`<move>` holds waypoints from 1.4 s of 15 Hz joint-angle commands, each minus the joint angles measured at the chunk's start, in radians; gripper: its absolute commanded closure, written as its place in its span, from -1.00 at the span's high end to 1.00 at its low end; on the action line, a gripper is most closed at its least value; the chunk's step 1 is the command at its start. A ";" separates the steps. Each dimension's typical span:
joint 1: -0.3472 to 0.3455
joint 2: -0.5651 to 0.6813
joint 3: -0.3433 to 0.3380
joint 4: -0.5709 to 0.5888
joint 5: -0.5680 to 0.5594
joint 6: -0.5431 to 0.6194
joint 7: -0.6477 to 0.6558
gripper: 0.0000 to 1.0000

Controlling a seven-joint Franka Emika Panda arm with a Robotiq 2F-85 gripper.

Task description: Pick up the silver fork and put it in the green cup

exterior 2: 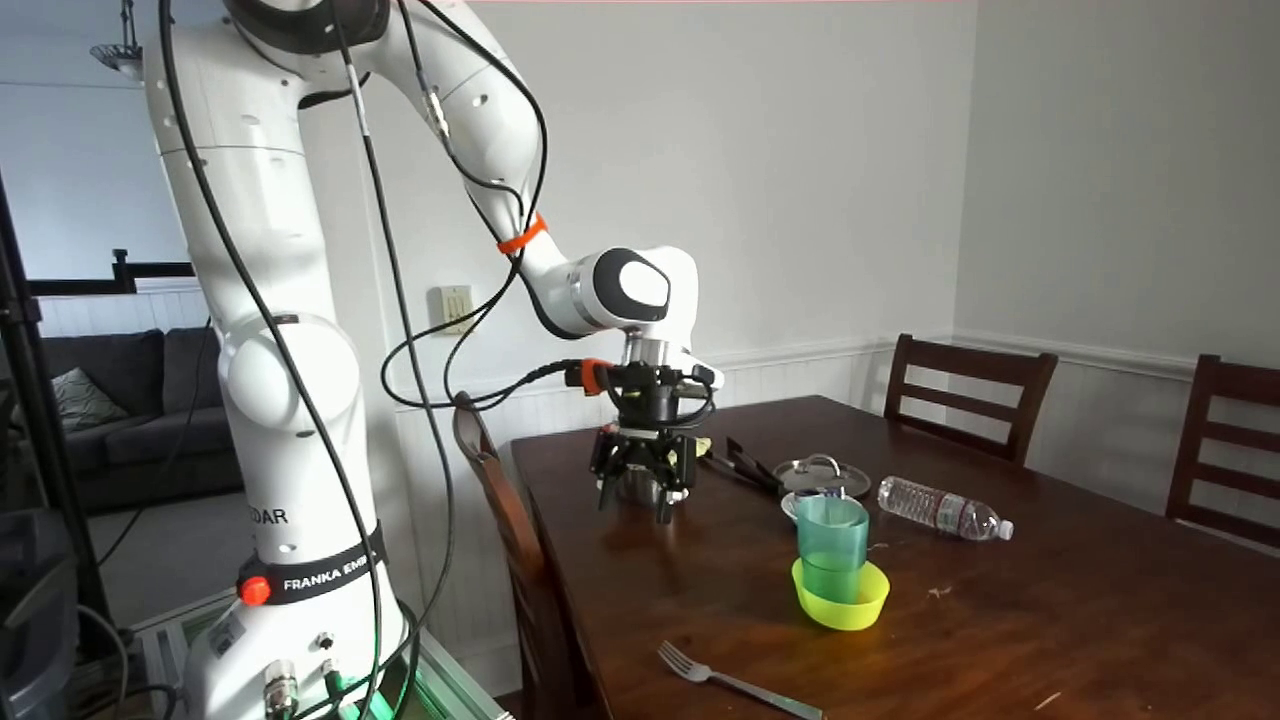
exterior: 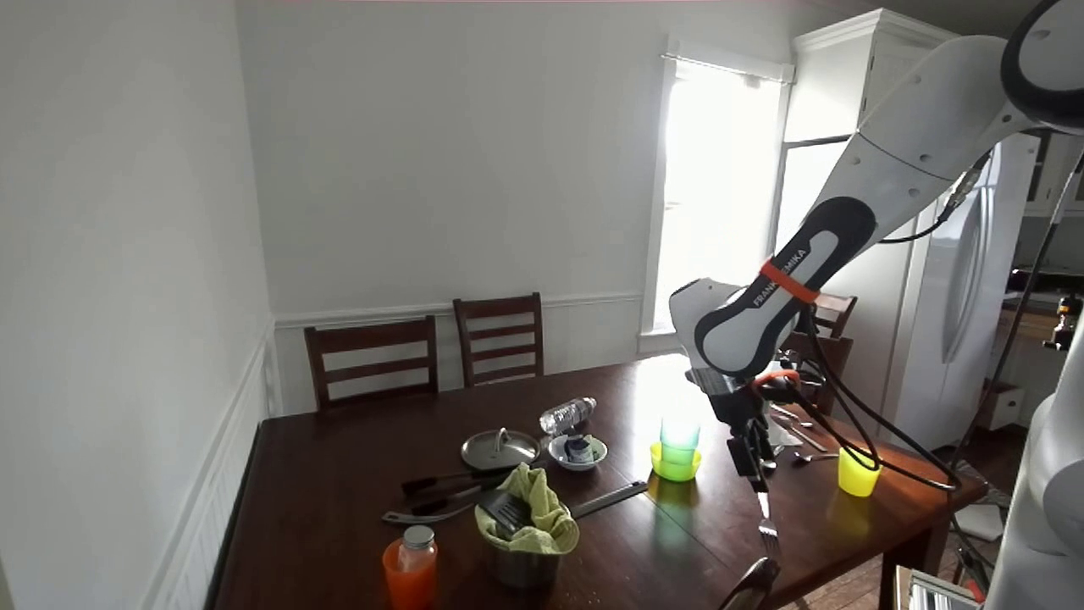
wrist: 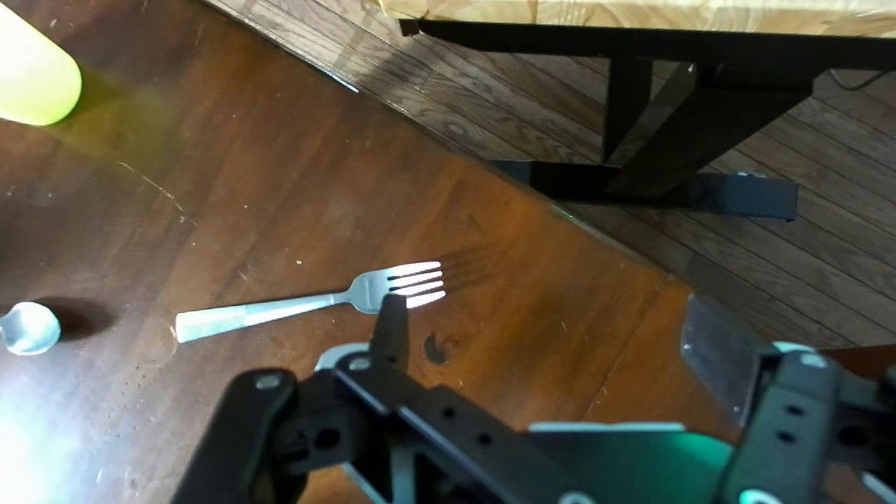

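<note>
The step in hand looks to be the approach: the fork (wrist: 308,304) lies on the table (wrist: 560,294), below the end effector (wrist: 553,343) and past one of its fingers, to the left in the wrist view. The fingers stand wide apart, holding nothing. The next move probably calls for shifting across over the fork, turning so the fingers straddle its handle instead of lining up with it, then lowering. The green cup (wrist: 35,80), likely the lime one, is farther from the end effector; a teal tumbler (exterior 2: 832,545) might be meant instead.
</note>
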 commanded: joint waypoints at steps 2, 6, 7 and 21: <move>-0.023 0.001 0.003 -0.010 0.002 0.016 -0.005 1.00; -0.018 -0.007 0.014 -0.013 -0.041 0.022 0.015 1.00; -0.016 -0.011 0.022 -0.021 -0.080 0.035 0.035 1.00; -0.101 0.068 -0.029 -0.156 -0.288 0.507 0.099 1.00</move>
